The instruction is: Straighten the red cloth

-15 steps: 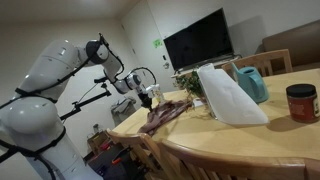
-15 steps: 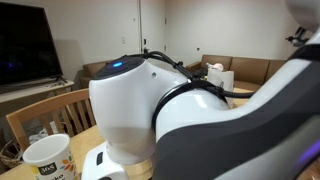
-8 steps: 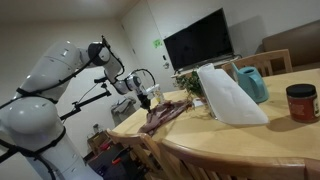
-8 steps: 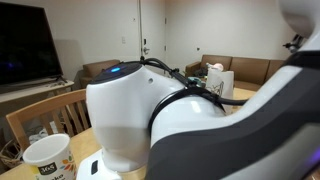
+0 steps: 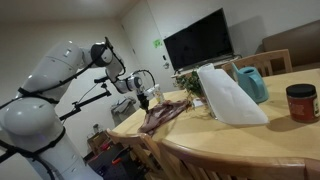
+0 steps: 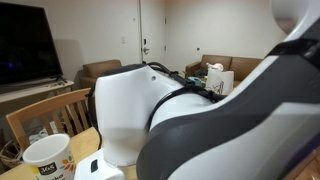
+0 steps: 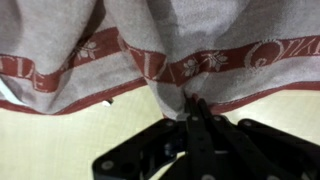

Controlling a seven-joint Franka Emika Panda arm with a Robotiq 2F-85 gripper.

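The red cloth (image 5: 166,113) lies crumpled at the far end of the wooden table (image 5: 270,140). In the wrist view the red cloth (image 7: 160,40) is grey-white with red patterned bands and fills the upper frame. My gripper (image 7: 193,108) is shut, its fingers pinching a fold at the cloth's red-hemmed edge just above the table. In an exterior view my gripper (image 5: 148,98) is at the cloth's left edge. In an exterior view the arm's white body (image 6: 170,120) blocks the cloth.
A white bag-like object (image 5: 228,95), a teal pitcher (image 5: 251,83) and a black-lidded jar (image 5: 300,102) stand on the table. A television (image 5: 198,41) stands behind. A white tub (image 6: 45,160) and a wooden chair (image 6: 45,115) show too.
The arm has shifted slightly in the blocked exterior view. The gripper and cloth look about the same.
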